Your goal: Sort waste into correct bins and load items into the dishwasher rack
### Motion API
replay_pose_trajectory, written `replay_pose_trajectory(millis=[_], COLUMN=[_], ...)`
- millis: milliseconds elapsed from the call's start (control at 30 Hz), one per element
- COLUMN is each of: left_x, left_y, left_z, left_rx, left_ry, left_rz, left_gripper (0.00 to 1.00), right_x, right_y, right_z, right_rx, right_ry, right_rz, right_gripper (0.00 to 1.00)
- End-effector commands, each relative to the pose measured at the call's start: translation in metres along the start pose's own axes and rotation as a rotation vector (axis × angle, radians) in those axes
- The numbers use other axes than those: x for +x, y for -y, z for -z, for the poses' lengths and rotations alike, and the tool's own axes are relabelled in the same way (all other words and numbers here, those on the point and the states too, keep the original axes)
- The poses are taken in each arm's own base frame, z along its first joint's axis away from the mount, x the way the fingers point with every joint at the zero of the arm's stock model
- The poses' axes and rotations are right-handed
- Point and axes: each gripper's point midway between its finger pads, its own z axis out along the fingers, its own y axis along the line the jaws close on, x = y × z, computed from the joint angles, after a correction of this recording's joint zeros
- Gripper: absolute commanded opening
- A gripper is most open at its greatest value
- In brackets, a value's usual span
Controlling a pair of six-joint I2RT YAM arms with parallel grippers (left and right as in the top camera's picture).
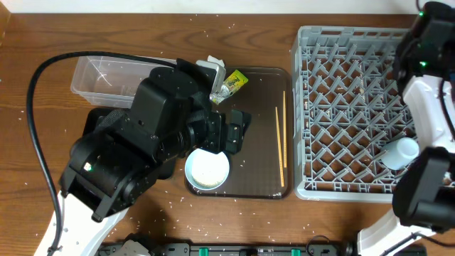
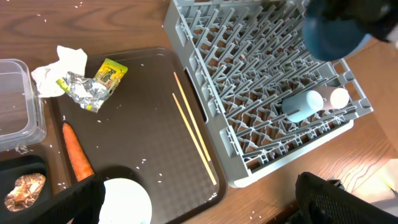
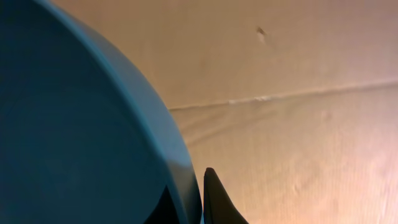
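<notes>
The left claw (image 2: 199, 186) was found spread wide and empty above the serving tray (image 2: 143, 112). The white bowl (image 2: 127, 200) lay just beside one of its fingers and the carrot (image 2: 78, 152) a little beyond that finger. The right claw (image 3: 198, 205) was found closed on the rim of the dark-blue plate (image 3: 74, 124), which was held above the far part of the dishwasher rack (image 2: 261, 74). Nothing beneath that claw could be made out in its own view. Two risks were judged. The plate, pinched at its edge only, could swing or slip on lowering and strike the pegs. The bowl could be skidded if a finger were landed on its rim. Counted: one plate, one bowl, two small cups (image 2: 303, 104) lying in the rack, two chopsticks (image 2: 194, 137), one carrot, one foil wrapper (image 2: 93, 84), one crumpled paper (image 2: 62, 62), one brown lump (image 2: 22, 190) in the black tray (image 2: 31, 165), one clear tub (image 2: 18, 106). Rice grains were noted scattered and were not counted.
</notes>
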Motion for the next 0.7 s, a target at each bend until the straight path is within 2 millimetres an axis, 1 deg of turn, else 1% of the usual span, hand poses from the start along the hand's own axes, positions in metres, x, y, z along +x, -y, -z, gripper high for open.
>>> replay_pose_trajectory(millis=[0, 67, 133, 167, 200, 233, 267, 300, 333, 367, 433, 500, 533, 567, 667], left_x=[-0.005, -0.005, -0.005, -0.005, -0.005, -0.005, -0.005, -0.005, -0.005, -0.005, -0.004, -0.004, -0.003, -0.002, -0.002], left_y=[0.003, 0.003, 0.003, 0.003, 0.003, 0.003, 0.003, 0.003, 0.003, 0.003, 0.003, 0.003, 0.002, 0.002, 0.002], left_z=[0.008, 0.008, 0.008, 0.008, 0.008, 0.008, 0.008, 0.008, 0.008, 0.008, 0.008, 0.008, 0.008, 0.008, 0.008], left_rx=[0.012, 0.013, 0.013, 0.013, 0.013, 0.013, 0.012, 0.012, 0.012, 0.013, 0.013, 0.011, 0.010, 0.009, 0.008], left_ry=[0.023, 0.024, 0.024, 0.024, 0.024, 0.024, 0.023, 0.023, 0.023, 0.023, 0.023, 0.019, 0.017, 0.014, 0.012], left_rz=[-0.015, -0.015, -0.015, -0.015, -0.015, -0.015, -0.015, -0.015, -0.015, -0.015, -0.015, -0.014, -0.014, -0.014, -0.013], left_gripper=[0.98, 0.98, 0.98, 0.98, 0.98, 0.98, 0.98, 0.98, 0.98, 0.98, 0.98, 0.98, 0.98, 0.98, 0.98], right_x=[-0.012, -0.017, -0.023, -0.026, -0.029, -0.032, -0.036, -0.038, -0.040, -0.042, -0.042, -0.041, -0.042, -0.043, -0.051], right_y=[-0.022, -0.034, -0.044, -0.049, -0.054, -0.057, -0.060, -0.061, -0.062, -0.061, -0.049, -0.032, -0.026, -0.021, -0.015], right_z=[0.007, 0.010, 0.016, 0.021, 0.025, 0.029, 0.034, 0.038, 0.041, 0.047, 0.052, 0.059, 0.063, 0.069, 0.087], right_rx=[-0.018, -0.026, -0.037, -0.042, -0.047, -0.052, -0.058, -0.061, -0.061, -0.056, -0.016, 0.033, 0.046, 0.052, 0.040], right_ry=[0.027, 0.037, 0.056, 0.068, 0.081, 0.093, 0.107, 0.118, 0.126, 0.132, 0.108, 0.081, 0.077, 0.081, 0.131], right_rz=[0.067, 0.089, 0.107, 0.115, 0.124, 0.129, 0.134, 0.135, 0.134, 0.124, 0.037, -0.087, -0.119, -0.128, -0.103], right_gripper=[0.01, 0.01, 0.09, 0.18, 0.33, 0.42, 0.54, 0.67, 0.77, 0.99, 0.99, 0.99, 0.99, 0.99, 0.99])
